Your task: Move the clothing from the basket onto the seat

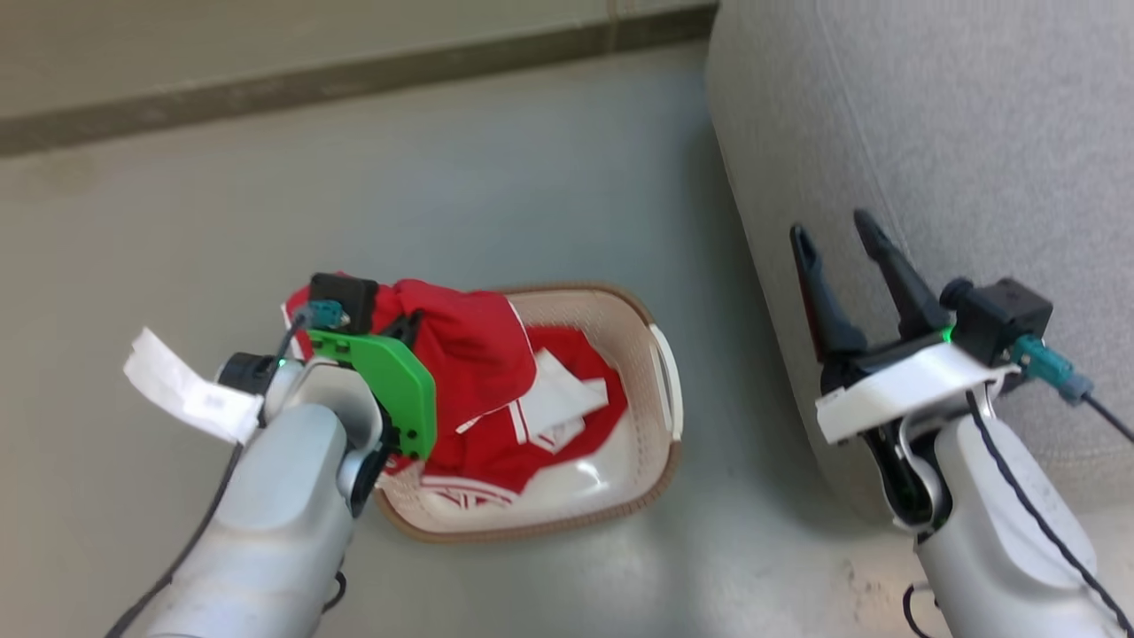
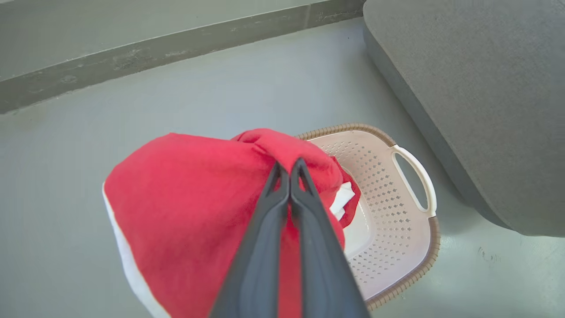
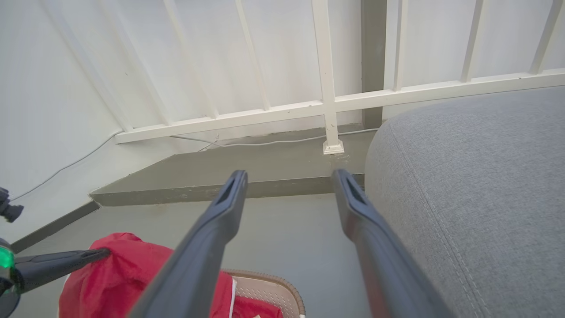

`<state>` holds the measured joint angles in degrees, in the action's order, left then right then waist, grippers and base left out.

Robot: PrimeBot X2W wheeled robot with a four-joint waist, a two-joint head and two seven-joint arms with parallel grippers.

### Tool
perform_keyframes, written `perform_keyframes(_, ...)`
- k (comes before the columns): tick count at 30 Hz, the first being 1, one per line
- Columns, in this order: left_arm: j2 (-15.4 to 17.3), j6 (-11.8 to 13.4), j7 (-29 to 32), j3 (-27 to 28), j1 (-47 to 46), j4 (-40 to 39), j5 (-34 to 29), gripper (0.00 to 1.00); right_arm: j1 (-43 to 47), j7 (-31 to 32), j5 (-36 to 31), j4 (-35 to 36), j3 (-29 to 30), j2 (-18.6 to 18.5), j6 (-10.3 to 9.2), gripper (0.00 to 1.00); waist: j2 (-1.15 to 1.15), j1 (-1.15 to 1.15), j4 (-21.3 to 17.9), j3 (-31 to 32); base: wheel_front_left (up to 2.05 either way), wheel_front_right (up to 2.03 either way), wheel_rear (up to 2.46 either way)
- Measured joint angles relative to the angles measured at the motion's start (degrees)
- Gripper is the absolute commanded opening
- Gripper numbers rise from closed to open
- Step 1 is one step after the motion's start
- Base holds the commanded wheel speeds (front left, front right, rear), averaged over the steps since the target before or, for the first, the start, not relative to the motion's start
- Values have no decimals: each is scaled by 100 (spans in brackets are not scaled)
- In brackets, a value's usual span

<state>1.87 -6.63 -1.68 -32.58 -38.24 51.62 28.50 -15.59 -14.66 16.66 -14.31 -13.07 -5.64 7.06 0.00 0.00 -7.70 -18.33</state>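
Seemingly at the lift-out step, with the left gripper (image 2: 289, 168) pinched on a red fold of the clothing (image 2: 185, 207) held above the basket (image 2: 388, 212) and the right gripper (image 1: 833, 226) spread wide, empty, beside the seat (image 1: 957, 115); next, likely, carrying it rightwards onto the seat and letting go.

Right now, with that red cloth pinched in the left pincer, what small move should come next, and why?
Probably raise the left pincer a little higher, straight up. It is shut on a red garment whose lower folds seem to reach down into the basket, over more red clothing. Once clear of the rim, it could swing right towards the seat.
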Motion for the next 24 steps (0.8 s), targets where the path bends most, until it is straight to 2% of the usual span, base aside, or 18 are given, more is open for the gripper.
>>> perform_keyframes(11,-3,-43,-625,-192,307,-722,300,0,591,0,56,-111,-242,-15,0,100,0,0,278,847,0,0,0)
perform_keyframes(24,-1,-44,-895,-603,445,-1718,371,0,1100,0,157,-43,-628,3,0,100,0,0,626,1492,0,0,0)
